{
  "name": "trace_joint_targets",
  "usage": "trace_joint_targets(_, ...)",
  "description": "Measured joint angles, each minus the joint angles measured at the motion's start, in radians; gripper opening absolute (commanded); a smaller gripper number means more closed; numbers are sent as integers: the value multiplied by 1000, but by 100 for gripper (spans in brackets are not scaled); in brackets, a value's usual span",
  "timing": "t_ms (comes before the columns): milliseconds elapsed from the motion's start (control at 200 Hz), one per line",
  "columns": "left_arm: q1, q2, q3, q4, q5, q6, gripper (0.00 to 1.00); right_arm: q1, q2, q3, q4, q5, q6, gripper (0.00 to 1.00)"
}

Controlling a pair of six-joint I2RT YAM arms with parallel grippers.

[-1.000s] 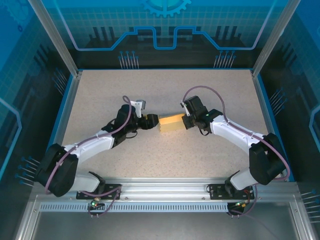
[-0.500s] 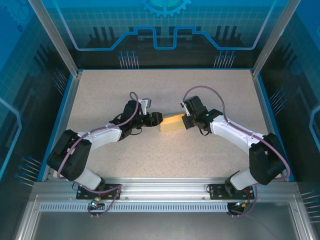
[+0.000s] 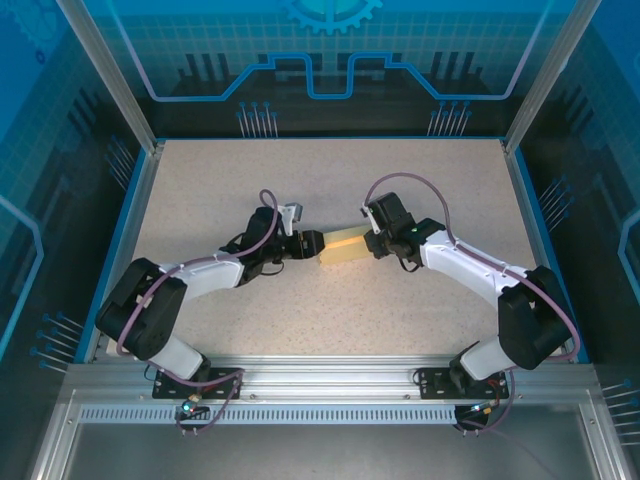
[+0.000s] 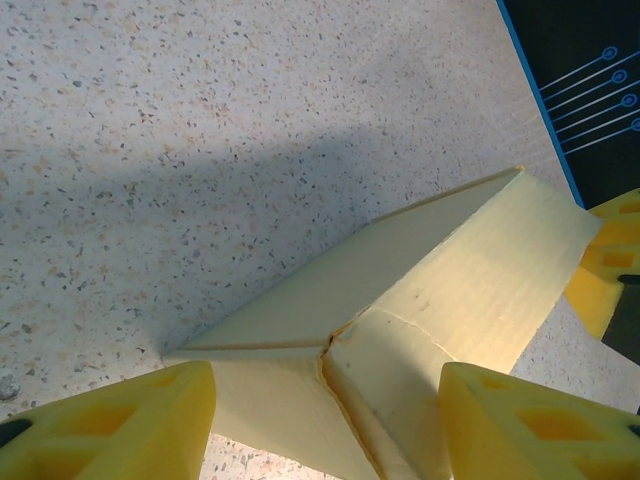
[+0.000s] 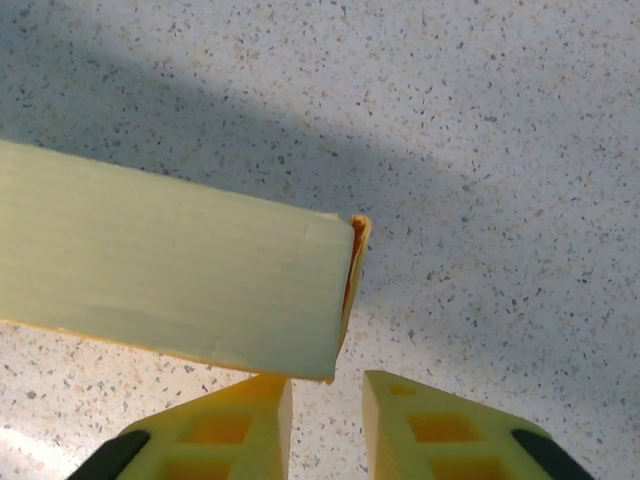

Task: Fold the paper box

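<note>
The paper box [image 3: 347,246] is a pale yellow, flattish cardboard piece held above the speckled table between my two grippers. My left gripper [image 3: 316,242] is at its left end. In the left wrist view that gripper [image 4: 327,385] stands open, its yellow fingers [image 4: 110,430] spread over the creased end flaps of the paper box [image 4: 400,300]. My right gripper [image 3: 372,242] is at the box's right end. In the right wrist view it [image 5: 327,392] is slightly open with bare table in the gap, and the corner of the paper box [image 5: 170,270] sits just above its left finger.
The speckled table [image 3: 250,180] has a raised blue rim [image 3: 130,220] on its sides and metal frame posts [image 3: 105,70] at the back corners. A finger [image 4: 605,270] of my right gripper shows at the box's far end in the left wrist view.
My left gripper has moved right up to the box's left end and its jaws have narrowed a little. My right gripper's jaws, shut before, have parted. The box has barely shifted.
</note>
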Motion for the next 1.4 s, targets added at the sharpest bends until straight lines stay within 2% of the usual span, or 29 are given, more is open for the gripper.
trace_joint_targets(355,-13,14,0,6,-5,2,61,0,-74,30,-95,-56,-21,45)
trace_joint_targets(540,-21,14,0,6,-12,2,61,-96,-67,97,-100,-222,-29,48)
trace_joint_targets(745,-23,14,0,6,-19,2,61,-237,66,166,-80,-434,-28,49)
trace_joint_targets(1021,-28,14,0,9,-24,2,61,-320,216,199,-68,-644,-26,44)
trace_joint_targets(1401,-30,14,0,10,-31,1,61,-359,206,106,58,-778,-6,32)
